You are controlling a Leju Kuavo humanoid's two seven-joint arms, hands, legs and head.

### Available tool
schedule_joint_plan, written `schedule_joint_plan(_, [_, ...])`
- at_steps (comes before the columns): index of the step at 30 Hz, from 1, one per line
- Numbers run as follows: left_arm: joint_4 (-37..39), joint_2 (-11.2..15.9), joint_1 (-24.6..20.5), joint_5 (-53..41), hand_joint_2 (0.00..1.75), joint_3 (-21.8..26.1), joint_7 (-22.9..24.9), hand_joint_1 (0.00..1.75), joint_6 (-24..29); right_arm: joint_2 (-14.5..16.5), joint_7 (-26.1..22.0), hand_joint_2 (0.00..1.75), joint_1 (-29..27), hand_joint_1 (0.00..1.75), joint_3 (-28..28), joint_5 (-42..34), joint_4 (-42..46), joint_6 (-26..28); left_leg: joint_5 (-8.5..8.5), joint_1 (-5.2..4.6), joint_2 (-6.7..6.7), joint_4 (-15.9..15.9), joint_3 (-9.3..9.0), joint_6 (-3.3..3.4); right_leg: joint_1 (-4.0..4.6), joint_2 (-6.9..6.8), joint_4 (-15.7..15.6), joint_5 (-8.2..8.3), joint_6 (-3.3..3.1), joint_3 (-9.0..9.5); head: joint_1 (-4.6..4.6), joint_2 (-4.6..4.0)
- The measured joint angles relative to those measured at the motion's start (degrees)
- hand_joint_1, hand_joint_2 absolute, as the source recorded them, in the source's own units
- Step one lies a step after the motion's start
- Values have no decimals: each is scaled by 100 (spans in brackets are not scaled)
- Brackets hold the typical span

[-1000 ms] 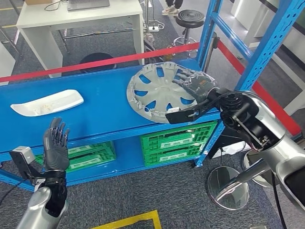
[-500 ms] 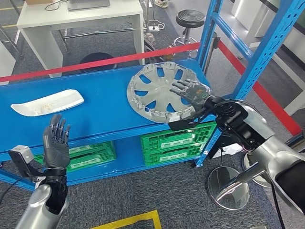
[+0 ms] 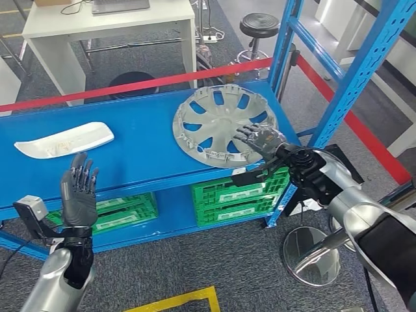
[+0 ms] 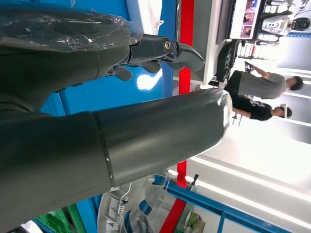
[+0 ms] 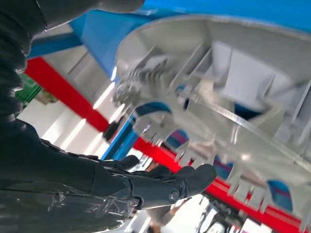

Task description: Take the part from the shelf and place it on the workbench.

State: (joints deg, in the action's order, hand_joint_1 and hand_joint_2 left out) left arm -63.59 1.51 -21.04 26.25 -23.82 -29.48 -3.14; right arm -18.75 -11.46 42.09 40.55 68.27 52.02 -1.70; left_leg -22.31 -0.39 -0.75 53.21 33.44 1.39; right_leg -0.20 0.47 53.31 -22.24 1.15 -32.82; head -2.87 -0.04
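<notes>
- Lying at centre frame, the hubcap [image 3: 223, 125] rests on the blue shelf [image 3: 127, 159] (near its right end).
- Right hand [image 3: 260, 140], fingers spread, at its rim.
- Left hand [image 3: 77, 195], lower left, spread, holds nothing.

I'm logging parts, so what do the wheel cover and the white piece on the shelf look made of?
Wheel cover: probably moulded plastic with a matt silver-grey finish; the right wrist view shows thin ribs and clips on its underside. White piece: looks like glossy white plastic, though too distant to be sure.

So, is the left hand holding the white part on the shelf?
No, the left hand is raised in front of the shelf with fingers spread, holding nothing, apart from the white part.
</notes>
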Motion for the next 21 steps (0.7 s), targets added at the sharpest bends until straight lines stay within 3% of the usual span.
schedule_joint_plan(8, [82,-15,-55,7,0,0,-38,0,-55,221,-438,175,208,0,34,-205,-748,-53,0,0,0,0,0,0,0,1,0,0,0,0,1,0])
schedule_joint_plan(21, [268,-13,-91,19,0,0,-159,0,-67,603,-1190,175,692,0,30,-849,-1970,-732,1,0,1,0,-1,0,0,1,0,0,0,-1,1,0])
